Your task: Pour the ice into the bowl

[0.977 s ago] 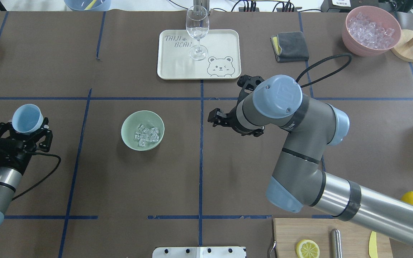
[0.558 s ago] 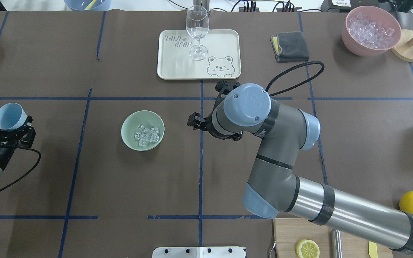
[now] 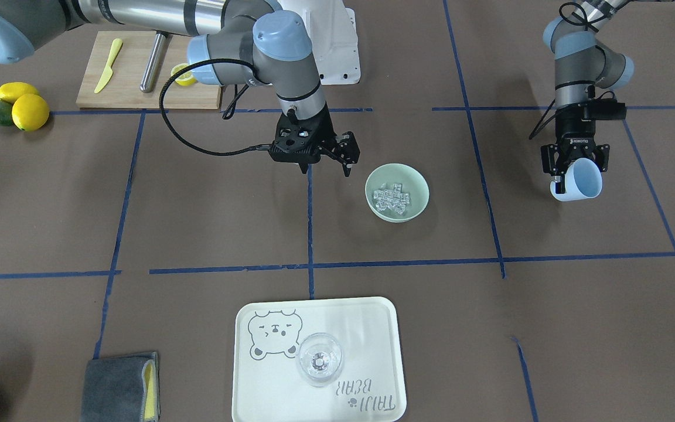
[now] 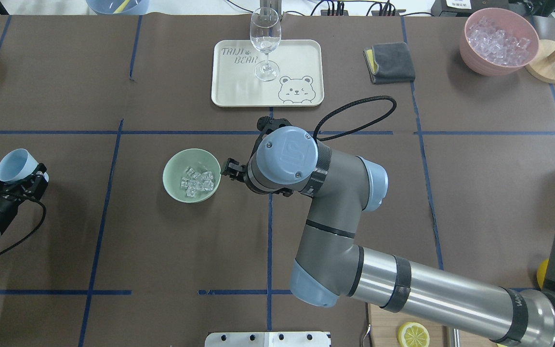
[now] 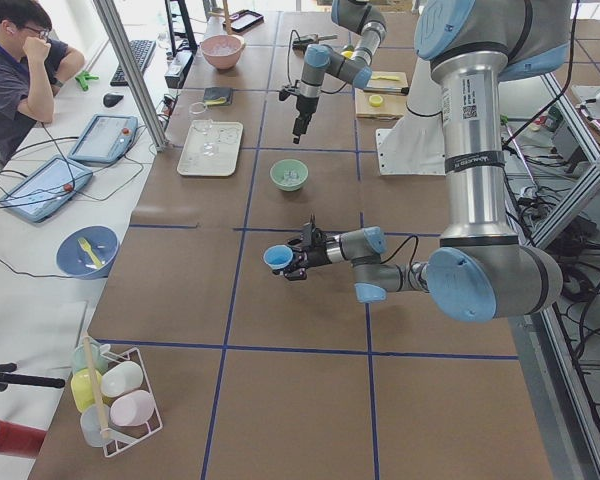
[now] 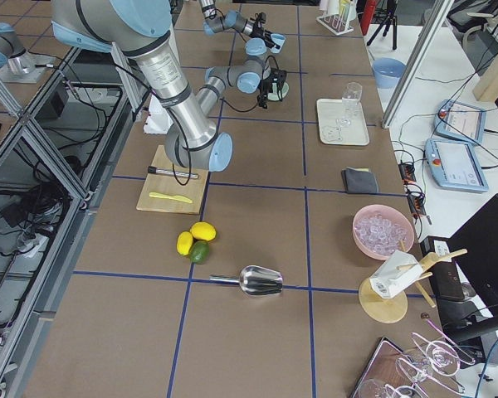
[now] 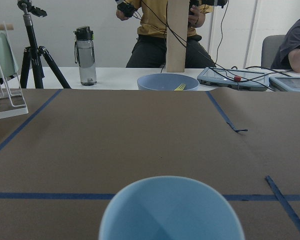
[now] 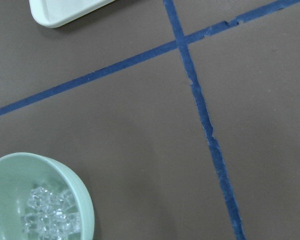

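The right gripper [image 3: 326, 167], jaws spread and empty, has been brought just beside the bowl [image 4: 171, 168]; the left gripper [image 4: 21, 183], clamped on the light blue cup [image 4: 13, 165], has been drawn away. The ice [image 4: 197, 181] lies in the bowl, so pouring is judged done

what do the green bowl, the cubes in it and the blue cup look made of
The bowl is likely plastic or melamine: matte mint-green, smooth, with soft even shading and no sharp glare. The ice is clear, glassy cubes with bright facets; real ice or acrylic cannot be told. The cup is probably plastic: smooth light blue with a thin rim.
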